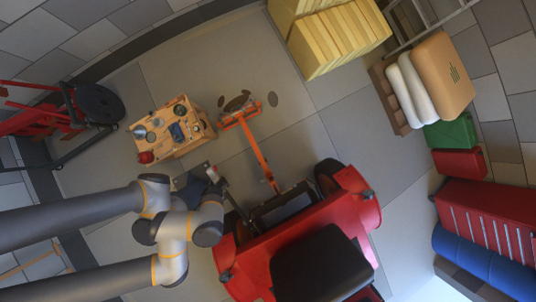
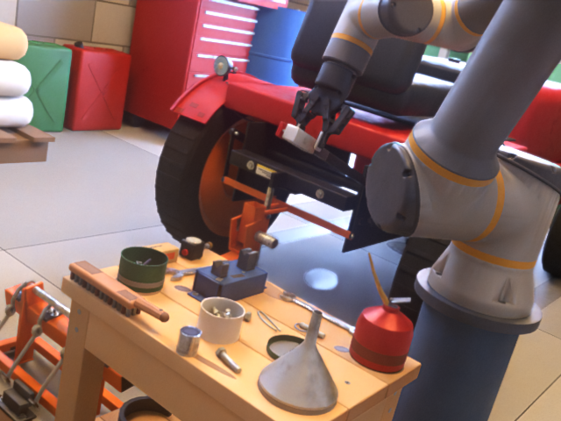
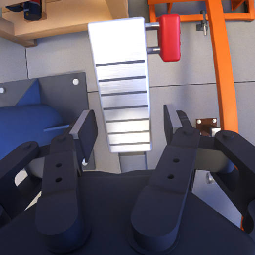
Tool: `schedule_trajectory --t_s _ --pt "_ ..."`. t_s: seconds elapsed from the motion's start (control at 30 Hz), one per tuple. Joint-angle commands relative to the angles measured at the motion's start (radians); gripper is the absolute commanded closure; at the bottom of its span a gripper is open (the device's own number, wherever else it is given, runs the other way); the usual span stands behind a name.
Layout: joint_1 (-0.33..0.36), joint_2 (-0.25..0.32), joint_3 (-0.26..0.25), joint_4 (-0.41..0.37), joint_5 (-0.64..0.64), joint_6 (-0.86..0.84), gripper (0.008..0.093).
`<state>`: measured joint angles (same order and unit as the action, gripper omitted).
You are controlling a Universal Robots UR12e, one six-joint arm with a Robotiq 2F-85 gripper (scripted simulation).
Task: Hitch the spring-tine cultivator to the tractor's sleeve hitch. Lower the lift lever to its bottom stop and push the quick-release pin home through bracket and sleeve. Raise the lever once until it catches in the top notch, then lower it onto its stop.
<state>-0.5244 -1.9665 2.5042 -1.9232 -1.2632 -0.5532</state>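
The lift lever's ribbed silver handle (image 3: 122, 83) (image 2: 300, 137) sticks out from the rear of the red tractor (image 1: 306, 229), with a red knob (image 3: 169, 37) at its far end. My gripper (image 3: 125, 127) (image 2: 317, 122) straddles the handle's near end, open and holding nothing. The orange cultivator drawbar (image 1: 259, 153) (image 3: 221, 73) runs from the tractor's hitch out to the tine frame (image 1: 238, 114). Below the lever, the orange bracket (image 2: 247, 224) carries a steel pin (image 2: 265, 239) sticking out to the side.
A wooden workbench (image 2: 217, 326) (image 1: 171, 129) stands close to the hitch, carrying cups, a funnel (image 2: 299, 376), a red oil can (image 2: 380, 335) and a brush. My own arm base (image 2: 457, 290) rises beside it. Crates, cans and a red tool chest (image 1: 489, 215) stand farther off.
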Motion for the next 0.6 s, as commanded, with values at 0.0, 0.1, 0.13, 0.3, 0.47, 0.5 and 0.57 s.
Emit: schedule_trajectory --t_s 0.0,0.1,0.13,0.3,0.47,0.5,0.57 --pt "0.000 0.000 -0.001 0.000 0.000 0.000 0.0434" --pt "-0.001 -0.002 -0.003 0.004 0.000 -0.001 0.0434" --pt "-0.002 -0.003 -0.004 0.007 0.000 -0.002 0.0434" --pt "-0.011 -0.017 -0.019 0.038 -0.002 -0.011 0.0434" --pt "-0.027 -0.038 -0.047 0.092 -0.005 -0.028 0.0434" --pt "-0.031 -0.043 -0.054 0.105 -0.006 -0.032 0.0434" --pt "-0.039 -0.052 -0.068 0.130 -0.007 -0.040 0.0434"
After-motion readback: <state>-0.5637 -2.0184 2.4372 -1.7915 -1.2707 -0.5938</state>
